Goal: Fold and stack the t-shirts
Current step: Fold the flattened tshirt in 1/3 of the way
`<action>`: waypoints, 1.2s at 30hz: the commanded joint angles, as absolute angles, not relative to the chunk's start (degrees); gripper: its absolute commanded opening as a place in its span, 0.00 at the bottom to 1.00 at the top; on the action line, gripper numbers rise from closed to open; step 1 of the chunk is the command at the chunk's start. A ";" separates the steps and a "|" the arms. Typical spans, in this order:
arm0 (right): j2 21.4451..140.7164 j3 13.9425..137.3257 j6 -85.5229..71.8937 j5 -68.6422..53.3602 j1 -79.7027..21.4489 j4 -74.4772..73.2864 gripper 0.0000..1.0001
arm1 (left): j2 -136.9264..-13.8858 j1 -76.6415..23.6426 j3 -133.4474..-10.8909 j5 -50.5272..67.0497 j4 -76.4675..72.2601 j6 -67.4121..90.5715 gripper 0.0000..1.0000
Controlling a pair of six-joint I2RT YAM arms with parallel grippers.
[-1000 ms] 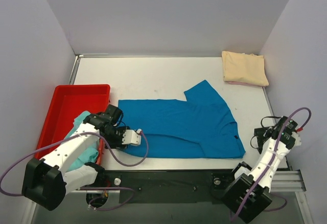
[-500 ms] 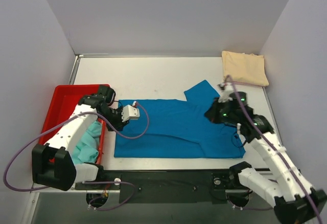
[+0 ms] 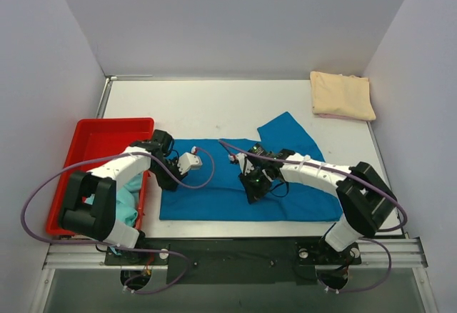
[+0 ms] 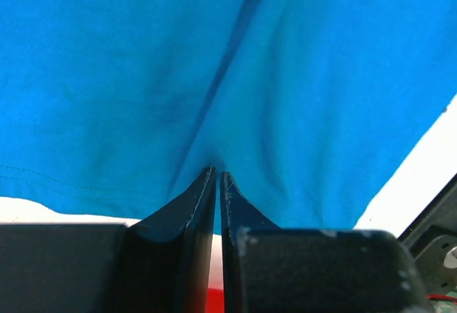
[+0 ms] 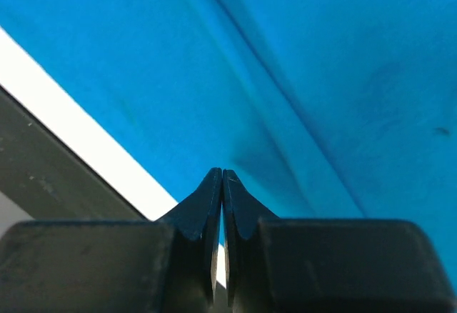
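The deep blue t-shirt (image 3: 214, 191) lies spread across the table's near half. My left gripper (image 3: 170, 179) sits at its left edge. In the left wrist view its jaws (image 4: 217, 175) are nearly together, and the blue cloth (image 4: 300, 77) lies smooth at their tips. My right gripper (image 3: 253, 190) is down on the shirt's middle. Its jaws (image 5: 223, 172) are shut, and creases in the blue cloth (image 5: 343, 77) run past the tips. The cream-beige t-shirt (image 3: 343, 95) lies folded at the far right corner. The teal t-shirt (image 3: 127, 202) is bunched in the red tray.
The red tray (image 3: 100, 131) stands at the left edge of the table, beside my left arm. Bare white tabletop (image 3: 200, 109) stretches behind the blue shirt. The table's near edge and a dark rail (image 3: 235, 245) run just below the shirt's hem.
My right arm swung in from the right edge to the shirt's middle and its jaws shut. My left gripper moved onto the shirt's left edge and closed. The shirt's left side stayed where it was.
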State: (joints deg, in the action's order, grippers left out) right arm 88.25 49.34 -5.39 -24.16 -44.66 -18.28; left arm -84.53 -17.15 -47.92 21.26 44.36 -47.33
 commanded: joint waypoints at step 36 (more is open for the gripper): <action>130.13 113.88 -0.88 -0.18 -10.02 -40.24 0.62 | -107.63 -10.99 -86.30 9.15 46.75 -42.27 0.64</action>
